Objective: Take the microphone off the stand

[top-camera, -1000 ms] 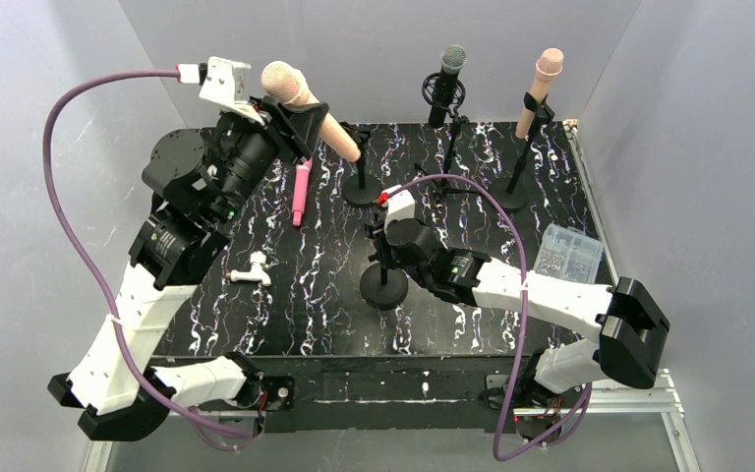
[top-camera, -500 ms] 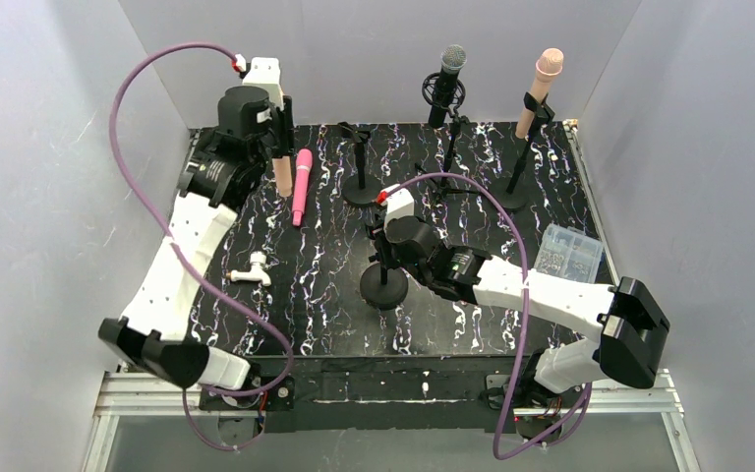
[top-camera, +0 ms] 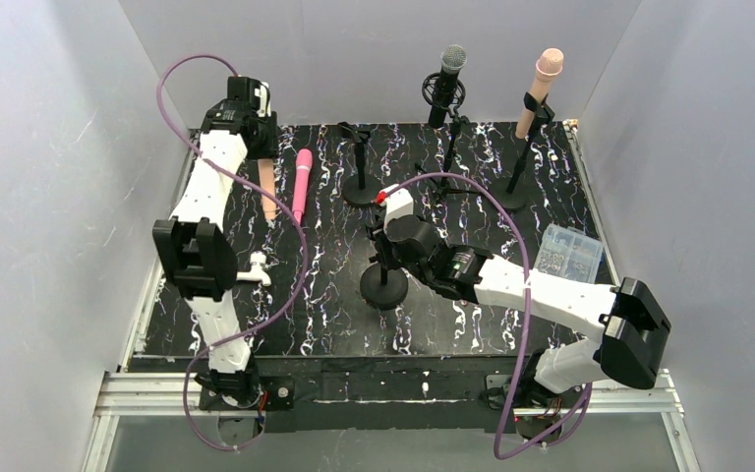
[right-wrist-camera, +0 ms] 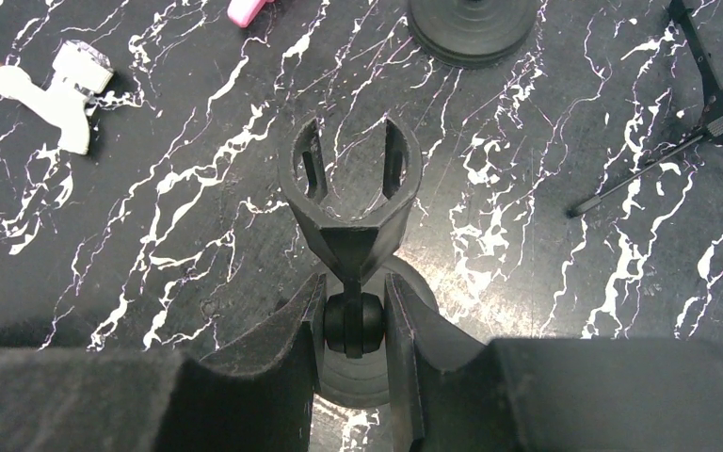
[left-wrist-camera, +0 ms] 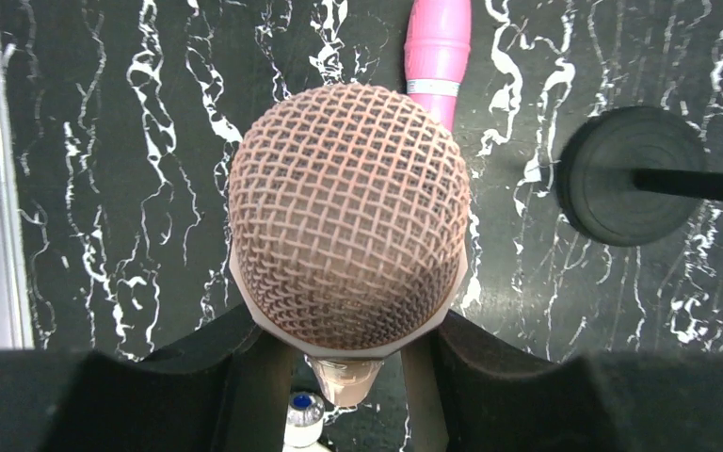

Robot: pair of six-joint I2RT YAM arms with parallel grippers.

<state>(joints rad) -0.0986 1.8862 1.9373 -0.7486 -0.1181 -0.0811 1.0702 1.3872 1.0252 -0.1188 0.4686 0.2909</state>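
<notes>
On the black marbled table (top-camera: 305, 315), far-left corner, the left tool (left-wrist-camera: 339, 367) pinches the peach microphone (left-wrist-camera: 348, 217) upright beside the pink microphone (left-wrist-camera: 438, 47) while the right tool (right-wrist-camera: 353, 325) clamps the empty stand (right-wrist-camera: 353, 188), so best lower it gently, tilt it flat, then let go.

Lab test cell — grey walls (top-camera: 49, 147), alu rail (top-camera: 147, 391) (black marbled table (top-camera: 324, 295)).

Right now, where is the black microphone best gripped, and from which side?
Probably the bare handle of the black microphone, just under its mesh head, above the ring mount, from the near side: it stands nearly upright, the wall close behind.
</notes>
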